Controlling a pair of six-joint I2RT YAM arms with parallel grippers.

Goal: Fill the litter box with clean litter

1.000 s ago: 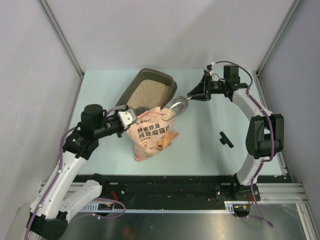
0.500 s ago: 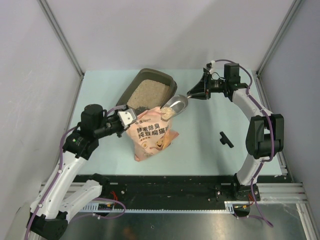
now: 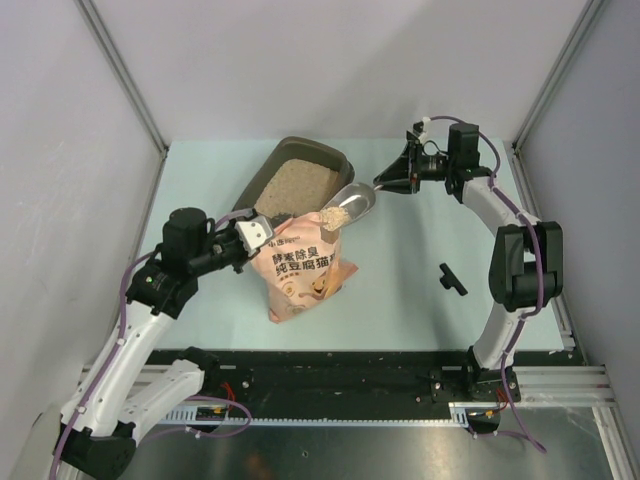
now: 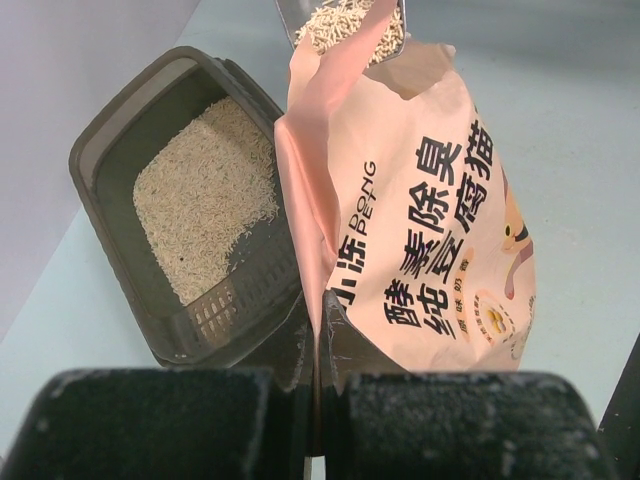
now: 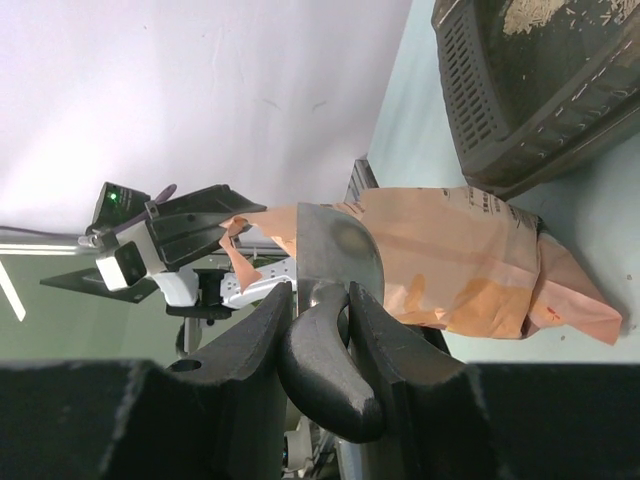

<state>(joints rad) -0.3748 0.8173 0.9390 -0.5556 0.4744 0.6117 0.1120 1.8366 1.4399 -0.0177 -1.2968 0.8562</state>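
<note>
- Dark grey-brown shallow plastic litter box — a rounded rectangle with a raised rim and a slotted grille at its near end. It sits flat and at an angle on the pale green surface, towards the far left, its near corner hidden behind the pink bag.
- Pale beige, fine-grained clean litter — a loose layer over most of the box floor, with dark floor bare beside the grille. A small heap also lies in the grey metal scoop above the bag's mouth.

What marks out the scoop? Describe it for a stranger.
Start at the pale table, where a dark litter box sits at the back with a pink bag before it. At the bag's open top hangs the scoop, gripped by the right pincer. It alone is shiny grey metal, carrying beige litter.
</note>
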